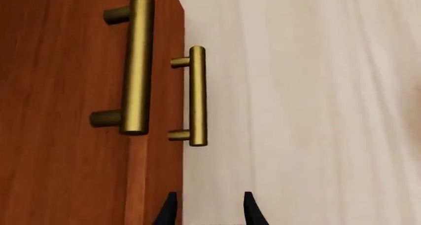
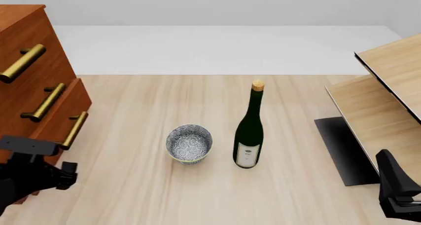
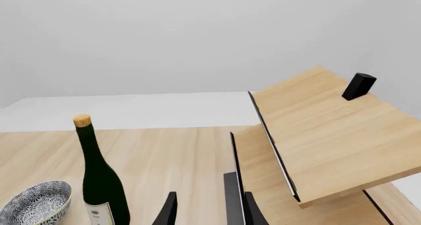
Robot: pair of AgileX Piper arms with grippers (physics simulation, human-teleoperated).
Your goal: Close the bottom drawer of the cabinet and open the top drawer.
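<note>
The cabinet stands at the table's left edge with three brass-handled drawers. The top drawer sits flush. The bottom drawer juts out from the cabinet front. My left arm hangs just in front of the cabinet's near corner. In the left wrist view, my left gripper is open and empty beside the cabinet's edge, short of two brass handles; which drawers they belong to is unclear. My right gripper is open and empty, far right by the shelf unit.
A patterned bowl and a dark green wine bottle stand mid-table. A pale wooden shelf unit with a black base fills the right side. My right arm sits at the lower right corner.
</note>
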